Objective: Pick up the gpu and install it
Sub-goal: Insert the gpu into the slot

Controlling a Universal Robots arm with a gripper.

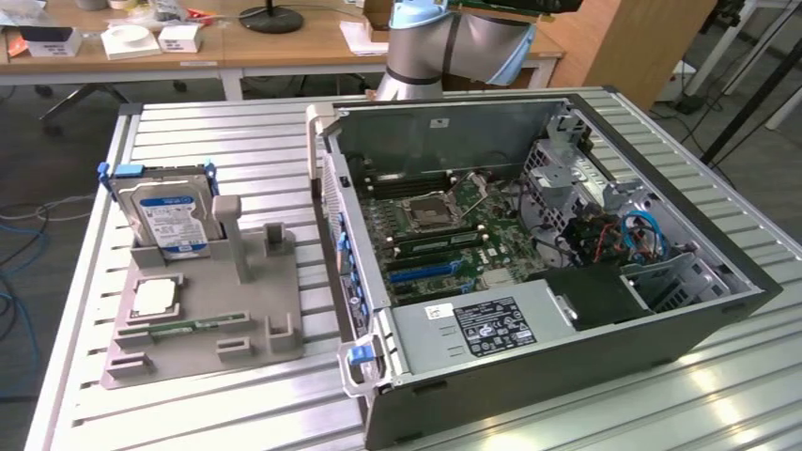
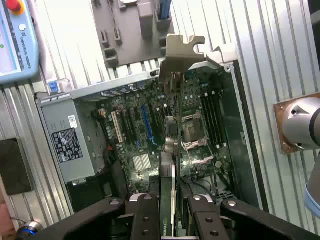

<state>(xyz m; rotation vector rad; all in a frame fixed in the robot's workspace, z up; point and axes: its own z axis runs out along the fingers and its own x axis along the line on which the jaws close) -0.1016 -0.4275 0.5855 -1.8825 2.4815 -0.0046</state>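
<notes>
The gpu (image 2: 173, 165) hangs edge-on between my fingers, with its green board and black face running away from the camera. Its silver end bracket (image 2: 182, 50) is at the far end. My gripper (image 2: 172, 217) is shut on the card, a black finger (image 2: 145, 215) on each side. The card is held in the air above the open computer case (image 1: 539, 254), over the motherboard (image 2: 195, 130) and apart from it. A blue expansion slot (image 2: 146, 125) lies on the board beside the card's line. In the exterior view the arm (image 1: 439, 47) rises behind the case, and the card's dark edge (image 1: 508, 6) shows at the top.
To the exterior view's left of the case, a grey fixture (image 1: 201, 310) holds a hard drive (image 1: 169, 216), a processor (image 1: 153, 296) and a memory stick (image 1: 194, 327). The power supply (image 1: 489, 324) fills the case's near end. A teach pendant (image 2: 15, 40) lies on the slatted table (image 1: 225, 141).
</notes>
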